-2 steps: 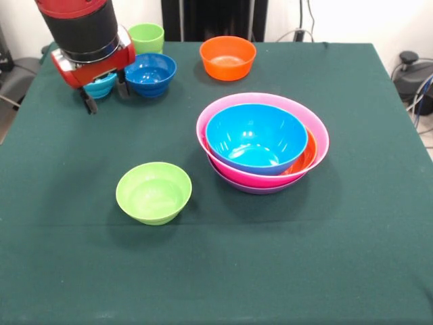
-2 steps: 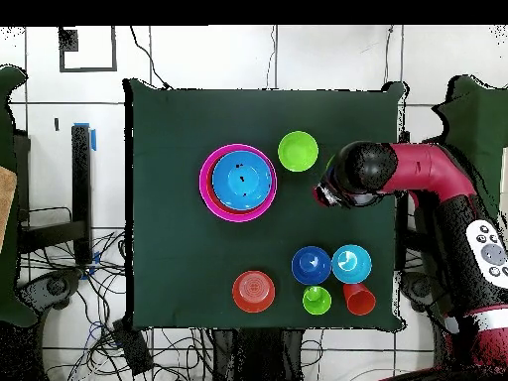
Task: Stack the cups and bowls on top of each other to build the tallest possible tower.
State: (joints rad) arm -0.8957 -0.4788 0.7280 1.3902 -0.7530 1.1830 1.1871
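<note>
The gripper [image 1: 105, 96] hangs over bare cloth, in front of the light-blue bowl [image 1: 101, 84] and the dark-blue bowl [image 1: 150, 73]. The big blue bowl [image 1: 256, 139] sits nested in the tower [image 1: 262, 143]; the lime-green bowl [image 1: 153, 192] stands apart.

Even, fairly bright light falls from above. In the front view the desk [image 1: 61, 271] shows only soft, short shadows beneath the lime-green bowl [image 1: 153, 193] and the tower [image 1: 262, 143]. White highlights glint inside the big blue bowl [image 1: 256, 137]. Both views are in focus; the overhead view's pale floor [image 2: 327, 55] looks nearly washed out.
</note>
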